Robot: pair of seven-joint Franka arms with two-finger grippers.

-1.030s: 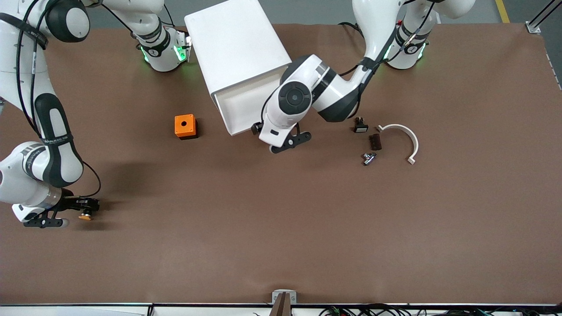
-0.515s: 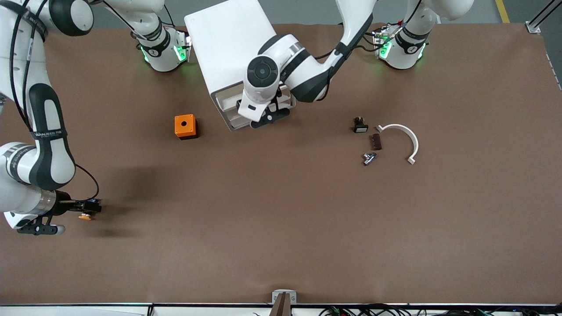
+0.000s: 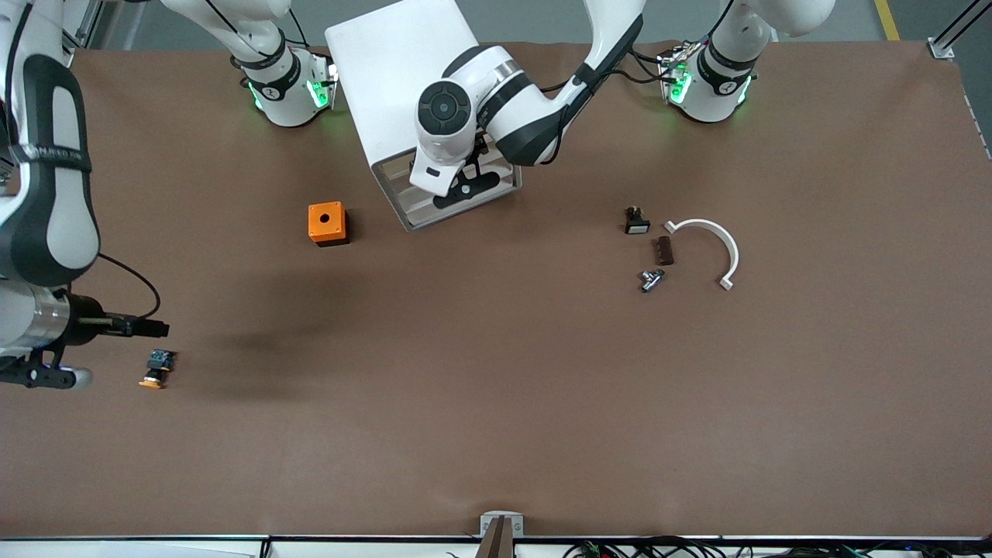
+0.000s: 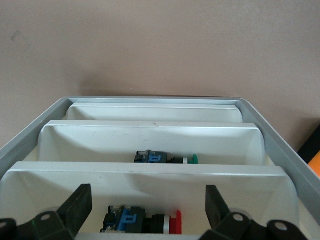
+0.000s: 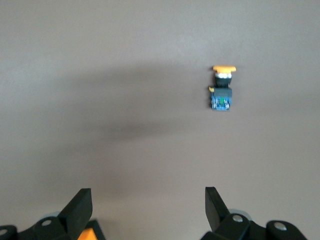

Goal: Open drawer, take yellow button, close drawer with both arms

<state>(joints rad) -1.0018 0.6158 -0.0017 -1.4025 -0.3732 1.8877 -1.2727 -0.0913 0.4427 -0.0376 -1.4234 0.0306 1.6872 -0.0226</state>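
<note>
The button (image 3: 157, 368), with orange cap, black body and blue end, lies on the brown table near the right arm's end; it also shows in the right wrist view (image 5: 221, 89). My right gripper (image 3: 155, 329) hovers high above the table, open and empty (image 5: 147, 196). The white drawer cabinet (image 3: 403, 77) stands between the arm bases with its drawer pushed in. My left gripper (image 3: 465, 184) is open at the cabinet's front (image 4: 147, 195). The left wrist view shows stacked drawer trays (image 4: 150, 137) that hold a green-capped button (image 4: 165, 159) and a red-capped button (image 4: 145, 222).
An orange cube with a round hole (image 3: 326, 223) sits beside the cabinet's front toward the right arm's end. Toward the left arm's end lie a small black part with a white face (image 3: 636, 222), a dark block (image 3: 663, 250), a metal fitting (image 3: 651, 279) and a white arc (image 3: 717, 244).
My left gripper moved back toward the cabinet and the pulled-out drawer went in. My right gripper let go of the button, which now lies on the table, and drew away from it.
</note>
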